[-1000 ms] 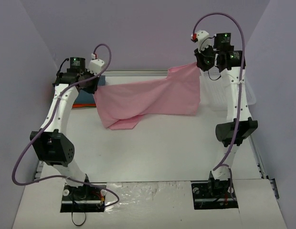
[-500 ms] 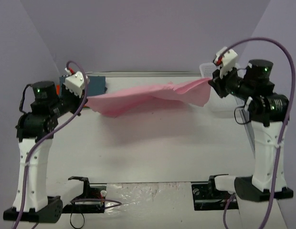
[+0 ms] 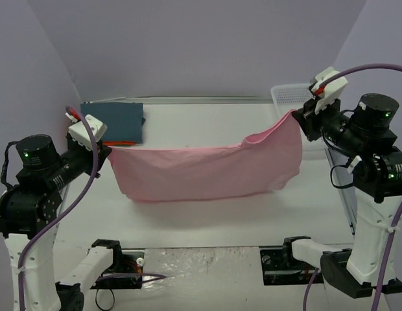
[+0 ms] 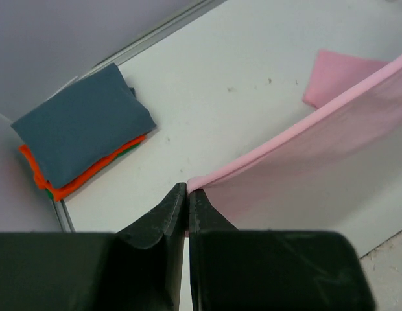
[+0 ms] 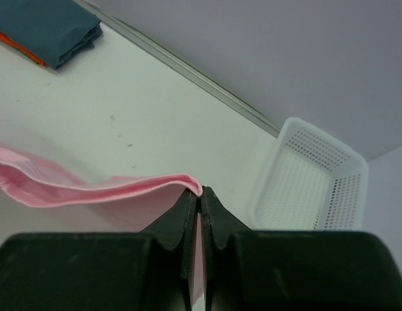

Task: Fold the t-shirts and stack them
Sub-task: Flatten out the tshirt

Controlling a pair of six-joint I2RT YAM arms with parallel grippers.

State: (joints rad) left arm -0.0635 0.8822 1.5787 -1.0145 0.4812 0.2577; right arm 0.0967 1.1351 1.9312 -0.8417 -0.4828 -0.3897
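From above, stretching the pink t-shirt [image 3: 207,170] in mid-air over the worktop [image 3: 207,126], left end effector [image 3: 105,150] and right end effector [image 3: 298,116] each clenched on an upper corner, likely to flatten it for folding; unclear whether the hem touches down. From the left wrist, pinching the pink edge, with the folded slate t-shirt [image 4: 81,129] hiding most of the orange t-shirt [image 4: 91,178] beneath. From the right wrist, gripping cloth too, near end of the white mesh basket [image 5: 311,175] hidden behind the wrist.

Pink t-shirt [image 3: 207,172] was plain, light. Blue-grey t-shirt [image 3: 117,120] was dark slate. Orange t-shirt [image 4: 91,170] was bright. Basket [image 3: 288,96] was white mesh.
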